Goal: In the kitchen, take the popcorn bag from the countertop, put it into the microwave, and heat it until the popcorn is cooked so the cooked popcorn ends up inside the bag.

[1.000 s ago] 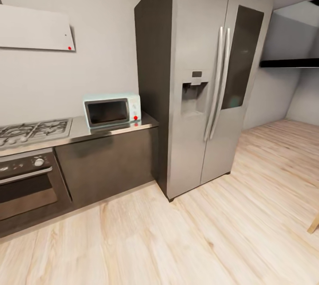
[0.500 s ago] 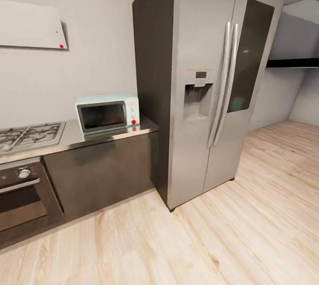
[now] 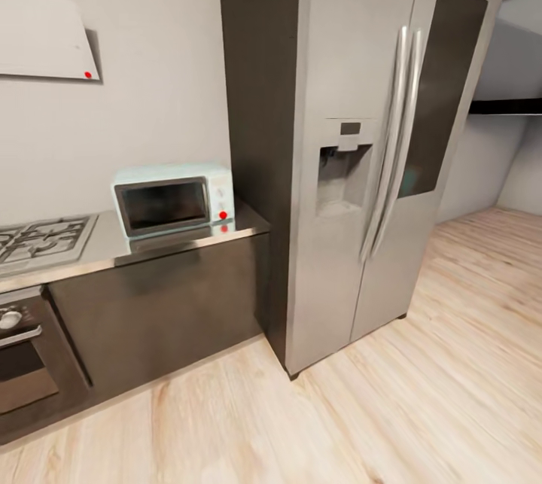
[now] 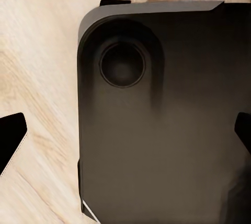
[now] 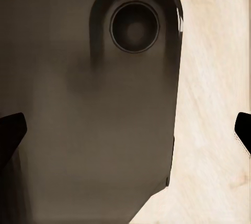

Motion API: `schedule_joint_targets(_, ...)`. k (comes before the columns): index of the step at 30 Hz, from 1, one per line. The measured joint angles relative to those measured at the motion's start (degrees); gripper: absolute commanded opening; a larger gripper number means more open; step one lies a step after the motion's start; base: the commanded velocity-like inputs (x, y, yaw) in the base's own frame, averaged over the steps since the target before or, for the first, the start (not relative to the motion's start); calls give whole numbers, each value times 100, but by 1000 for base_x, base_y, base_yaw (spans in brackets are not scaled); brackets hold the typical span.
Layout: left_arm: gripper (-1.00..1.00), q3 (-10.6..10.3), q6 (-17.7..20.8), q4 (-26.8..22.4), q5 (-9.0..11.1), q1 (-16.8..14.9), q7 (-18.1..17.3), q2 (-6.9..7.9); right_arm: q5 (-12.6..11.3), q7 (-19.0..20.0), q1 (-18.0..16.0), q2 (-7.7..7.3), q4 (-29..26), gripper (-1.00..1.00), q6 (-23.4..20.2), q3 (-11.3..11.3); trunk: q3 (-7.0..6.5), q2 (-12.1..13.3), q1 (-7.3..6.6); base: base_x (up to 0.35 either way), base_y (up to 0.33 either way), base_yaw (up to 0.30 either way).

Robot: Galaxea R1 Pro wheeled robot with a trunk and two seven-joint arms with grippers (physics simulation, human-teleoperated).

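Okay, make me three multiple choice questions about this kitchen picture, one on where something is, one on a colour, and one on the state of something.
1. Where does the microwave stand?
A. On the floor by the oven
B. On the countertop, beside the fridge
C. On top of the fridge

2. What colour is the dot on the microwave's side panel?
A. Red
B. Green
C. Yellow

3. What state is the microwave door in?
A. Swung wide open
B. Missing
C. Closed

Answers:
1 B, the pale blue box sits on the steel worktop between the gas hob and the tall fridge.
2 A, a red dot shows low on the white panel.
3 C, the dark glass door lies flush with the front.
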State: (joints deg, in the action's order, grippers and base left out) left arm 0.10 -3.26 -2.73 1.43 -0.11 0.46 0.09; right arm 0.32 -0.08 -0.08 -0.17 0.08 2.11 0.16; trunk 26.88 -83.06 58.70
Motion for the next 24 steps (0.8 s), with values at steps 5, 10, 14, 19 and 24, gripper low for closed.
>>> schedule_joint_targets(5,100,1,-1,0,0,0,1,4,-11,-1,0,65,0,100,-5,4,0,0,0,322,0,0)
schedule_joint_targets(10,100,0,-8,1,0,3,2,-16,7,15,0,137,0,100,-4,29,0,0,2,194,0,0)
schedule_joint_targets(14,100,-20,-10,-8,-18,1,-5,-10,13,52,0,126,0,100,-3,45,0,1,3,15,0,0)
schedule_joint_targets(19,100,-45,-12,-1,-51,2,-6,87,15,36,0,107,0,100,-14,56,0,1,3,1,0,164)
schedule_joint_targets(24,100,-49,-12,-3,-49,3,-6,73,15,30,0,99,0,100,-14,63,0,1,3,0,0,266)
